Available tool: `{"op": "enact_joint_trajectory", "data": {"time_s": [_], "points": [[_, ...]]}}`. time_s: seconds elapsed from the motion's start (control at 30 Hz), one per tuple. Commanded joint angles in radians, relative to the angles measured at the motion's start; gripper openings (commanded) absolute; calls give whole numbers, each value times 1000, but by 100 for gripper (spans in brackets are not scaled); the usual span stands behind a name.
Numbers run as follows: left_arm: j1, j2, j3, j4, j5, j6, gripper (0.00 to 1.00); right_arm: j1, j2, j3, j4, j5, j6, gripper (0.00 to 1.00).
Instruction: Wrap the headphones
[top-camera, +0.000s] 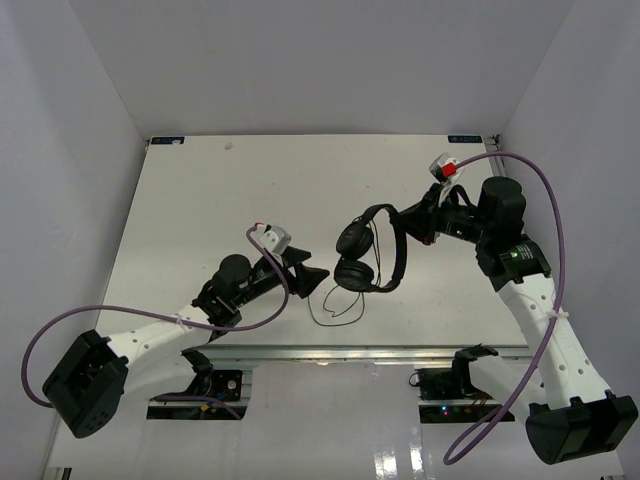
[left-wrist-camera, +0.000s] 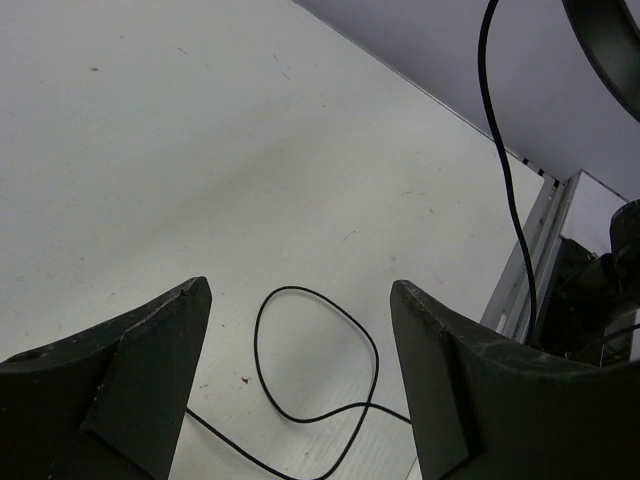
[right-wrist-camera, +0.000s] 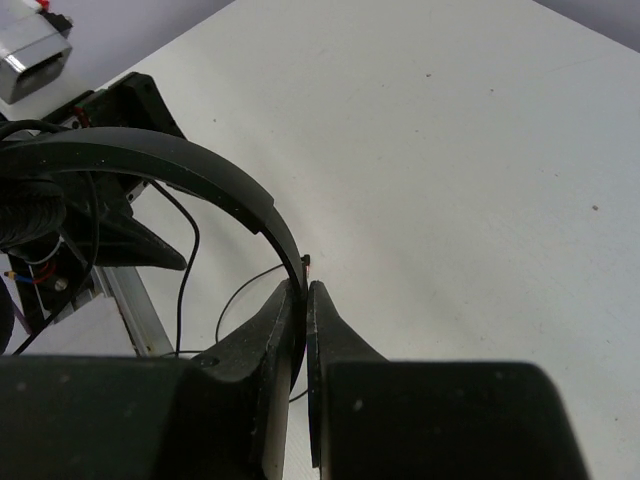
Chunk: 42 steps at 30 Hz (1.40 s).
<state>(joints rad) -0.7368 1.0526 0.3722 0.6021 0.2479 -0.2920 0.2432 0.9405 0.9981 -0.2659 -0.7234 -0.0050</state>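
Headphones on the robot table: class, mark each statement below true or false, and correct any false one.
1. The right gripper is shut on the headband of the headphones. True.
2. The left gripper is clamped on the cord. False: its jaws stand open with nothing between them.
3. The cord is wound round the headband. False: it trails loose, with a loop lying on the table.
4. The two ear cups sit close together. True.
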Motion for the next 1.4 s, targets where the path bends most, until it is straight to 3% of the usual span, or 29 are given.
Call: {"op": "enact_joint_trajectory", "data": {"time_s": [0.0,0.13,0.3,0.47,0.7,0.97,1.1,1.17,1.27,1.3,1.37], "points": [[4,-106,-44,-15,-135,1,84,-5,8,62,0,5,59,8],[5,-164,-66,-16,-135,25,87,-8,11,73,-3,9,63,8],[2,-146,-97,64,187,70,98,-10,18,92,-11,7,67,8],[-21,-152,-200,206,278,87,98,-12,24,97,-10,4,73,8],[-21,-155,-262,259,327,102,98,-13,29,97,-11,-3,72,8],[-60,106,-225,372,331,99,94,-13,37,90,-1,-8,80,8],[-115,219,-164,399,236,138,90,-13,43,100,-6,-5,80,8],[-131,283,-136,425,173,139,85,-15,46,103,-4,-5,89,8],[-147,341,-107,454,148,126,64,-17,50,110,0,-1,103,8],[-153,355,-104,471,144,119,50,-20,51,112,-1,4,108,8],[-167,379,-108,509,125,105,12,-22,53,119,0,16,120,8]]}}
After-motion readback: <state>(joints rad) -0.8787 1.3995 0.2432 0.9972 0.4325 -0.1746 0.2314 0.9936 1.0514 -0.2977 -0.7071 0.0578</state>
